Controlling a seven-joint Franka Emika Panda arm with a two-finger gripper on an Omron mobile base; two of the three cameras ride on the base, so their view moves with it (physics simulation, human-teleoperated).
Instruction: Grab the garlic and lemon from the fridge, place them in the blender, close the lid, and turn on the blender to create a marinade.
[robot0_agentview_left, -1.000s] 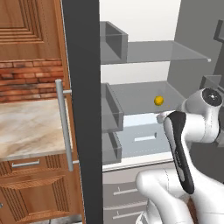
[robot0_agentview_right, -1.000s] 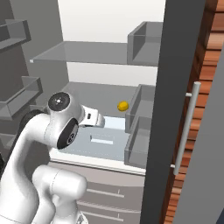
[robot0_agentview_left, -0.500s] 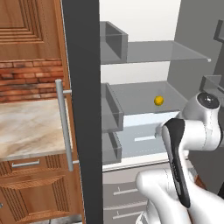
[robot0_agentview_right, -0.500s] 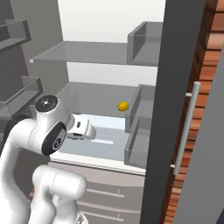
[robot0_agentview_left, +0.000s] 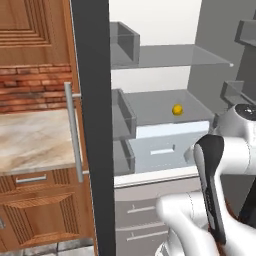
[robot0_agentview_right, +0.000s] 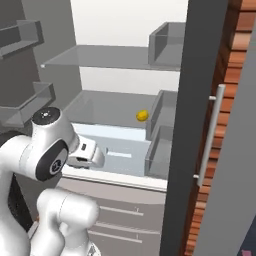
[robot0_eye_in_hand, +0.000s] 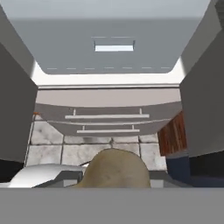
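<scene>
The fridge (robot0_agentview_left: 90, 100) stands open, its dark door edge running top to bottom left of centre in the left base view, silver bar handle (robot0_agentview_left: 73, 132) beside it. A small yellow lemon (robot0_agentview_left: 177, 109) sits alone on the pale middle shelf (robot0_agentview_left: 155, 105), near the shelf's front edge; in the right base view it lies right of centre (robot0_agentview_right: 142, 115). At the bottom centre of the hand view the claw (robot0_eye_in_hand: 114, 173) is clamped on a tan, rounded garlic (robot0_eye_in_hand: 116, 168), above the pale drawer fronts (robot0_eye_in_hand: 107, 116) and tiled floor (robot0_eye_in_hand: 65, 148). The marble worktop (robot0_agentview_left: 30, 140) lies at left.
</scene>
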